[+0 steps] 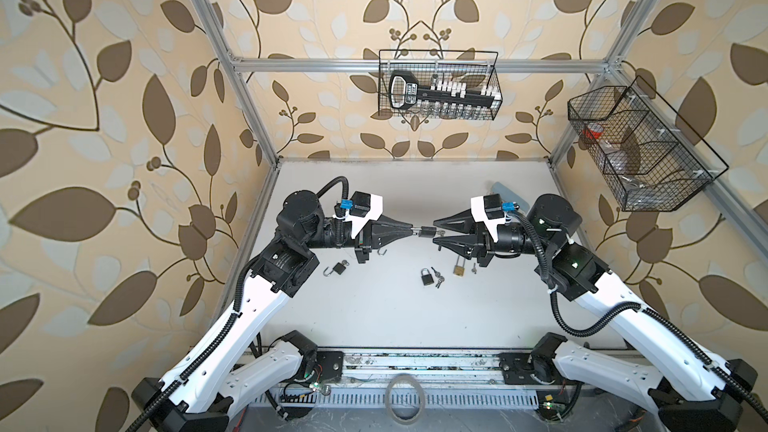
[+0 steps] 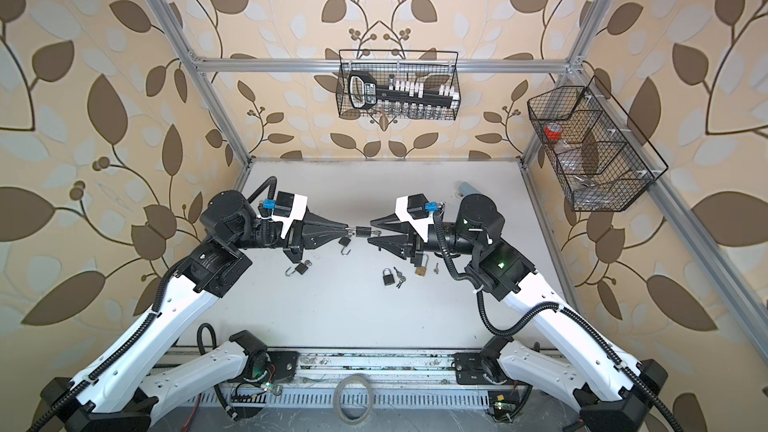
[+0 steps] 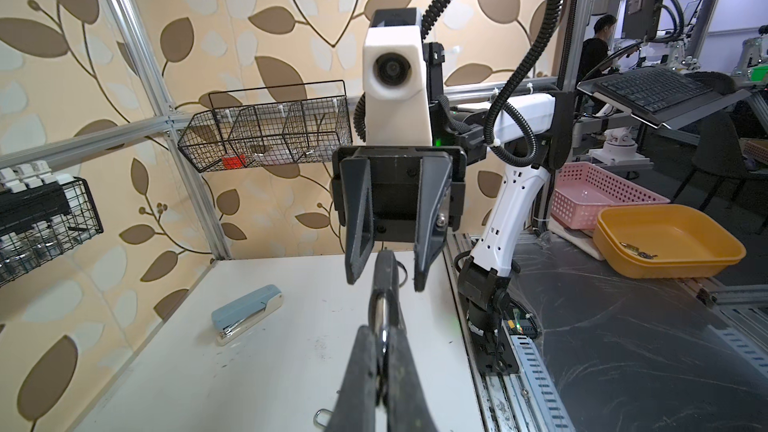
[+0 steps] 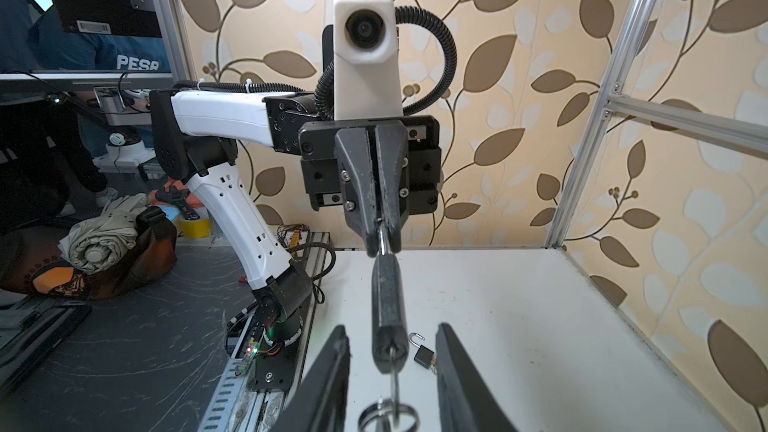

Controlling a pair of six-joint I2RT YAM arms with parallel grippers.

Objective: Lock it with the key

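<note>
The padlock (image 1: 426, 231) is held in the air above the middle of the worktop (image 1: 374, 317), level between the two arms. It is carried by the left gripper (image 1: 412, 229), whose jaws are clamped together on the shackle (image 3: 384, 311), so that the black body is pointed toward the right gripper (image 1: 435, 232). In the right wrist view the key (image 4: 393, 380) is seen seated in the keyhole at the free end of the body, with its key ring (image 4: 387, 414) hung below it. The right gripper's jaws are set apart, one on each side of the key, and neither is seen to touch it. The lifting of the padlock and the inserting of the key can thus be judged done. What is left is for the key to be pinched and turned. Whether the shackle is already pressed home into the body cannot be told, since it is seen edge-on and is partly hidden by the jaws. A closed black padlock (image 1: 426, 277), a brass padlock (image 1: 458, 270) and an open black padlock (image 1: 337, 268) are left lying on the worktop, nearer its front edge than the held one.
</note>
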